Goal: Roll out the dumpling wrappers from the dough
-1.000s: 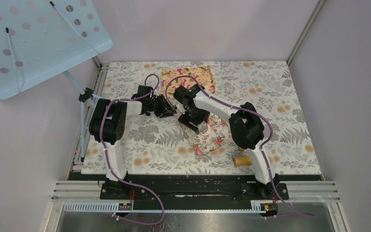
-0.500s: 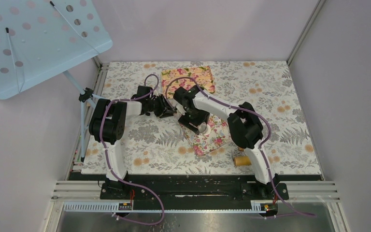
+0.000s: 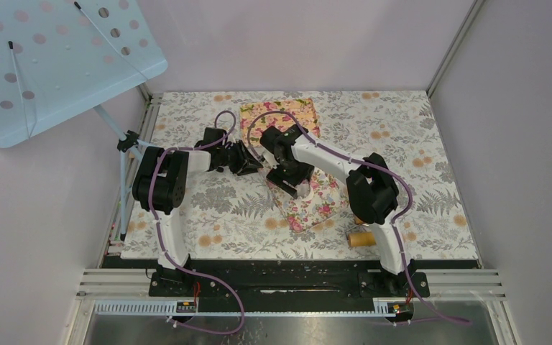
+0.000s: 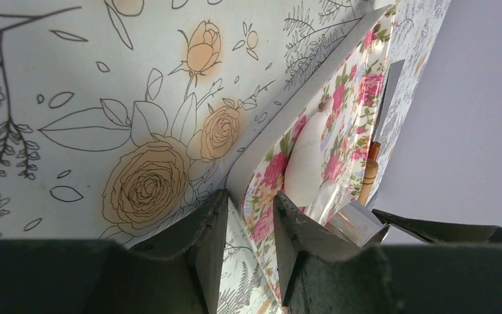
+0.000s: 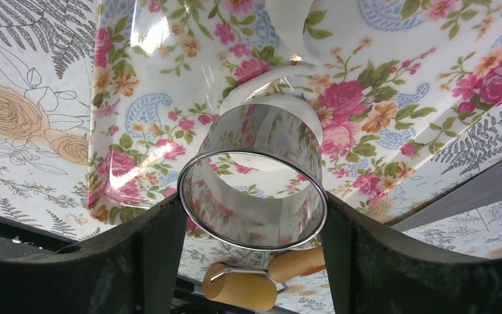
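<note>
Step in hand, as I judge it: cutting a round wrapper out of the flattened dough with the metal ring; rolling looks done for this piece, since the dough lies flat and white on the flowered tray, at the tray end nearest the left arm; the tray sits about mid-table

Right gripper is clenched on the ring, one finger against each side of its wall; the ring is tilted over the dough, its far rim at or just above the white sheet; contact cannot be told

Left gripper is low at the tray's corner, jaws either side of the raised rim; it looks clamped on the tray to steady it

Wooden roller lies idle near the table's near edge, by the right arm's base; a second flowered tray is at the far edge

Next move calls for: level the ring, push straight down through the dough, then lift clean; the left must keep the tray from sliding

Writing, brands, labels: none readable anywhere; only flower prints
</note>
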